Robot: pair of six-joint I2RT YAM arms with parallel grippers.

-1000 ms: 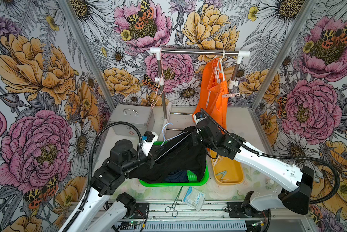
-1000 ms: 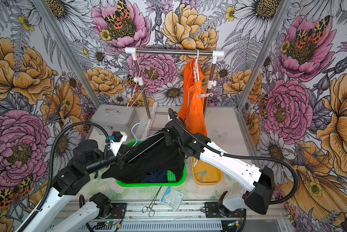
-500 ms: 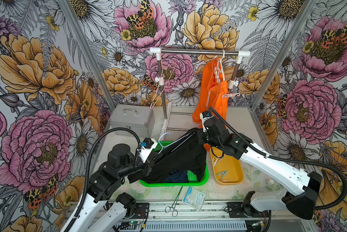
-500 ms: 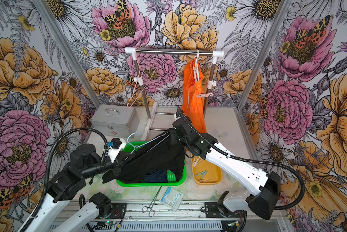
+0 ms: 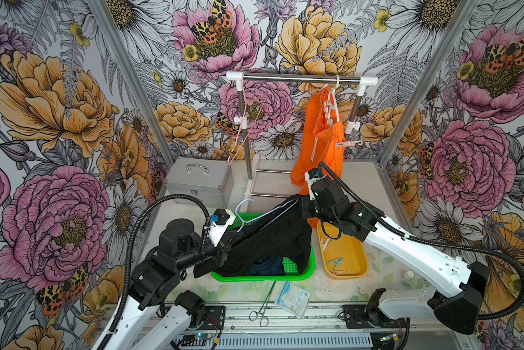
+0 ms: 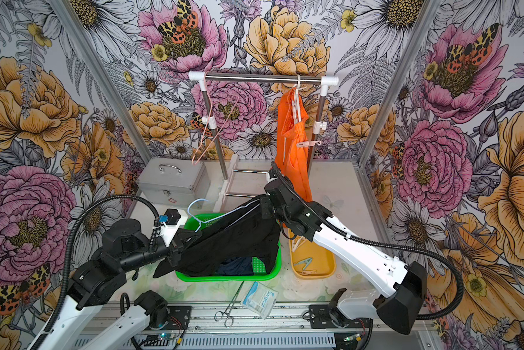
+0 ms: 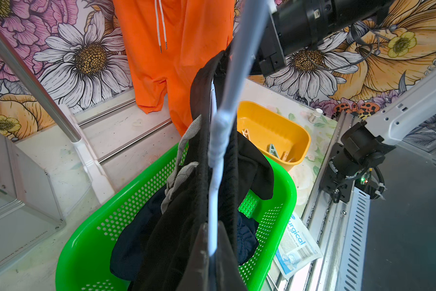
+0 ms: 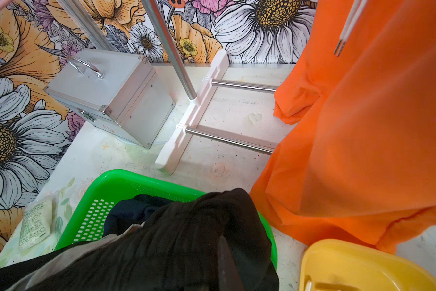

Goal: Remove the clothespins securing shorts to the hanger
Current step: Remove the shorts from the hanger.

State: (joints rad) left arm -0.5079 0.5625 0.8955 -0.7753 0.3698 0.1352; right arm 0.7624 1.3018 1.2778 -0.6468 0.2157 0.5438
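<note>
Below left gripper (image 7: 212, 249), clamped on hanger (image 7: 218, 141): basket (image 5: 260, 277). Far end: right gripper (image 5: 301, 209) pinched black shorts (image 5: 273, 239). Pink clothespin (image 5: 348, 143) sat on orange shorts (image 5: 324, 145) behind it. Advised: keep hanger level, shorts taut.

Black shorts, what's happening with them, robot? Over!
Both jaws shut, holding black shorts on pale-blue hanger above green basket. Orange shorts hang on rack, one pink clothespin on. Nothing in the way.

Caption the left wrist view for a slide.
Left gripper clamping the pale hanger with black shorts above the green basket; orange shorts behind, clothespins in the yellow tray.
</note>
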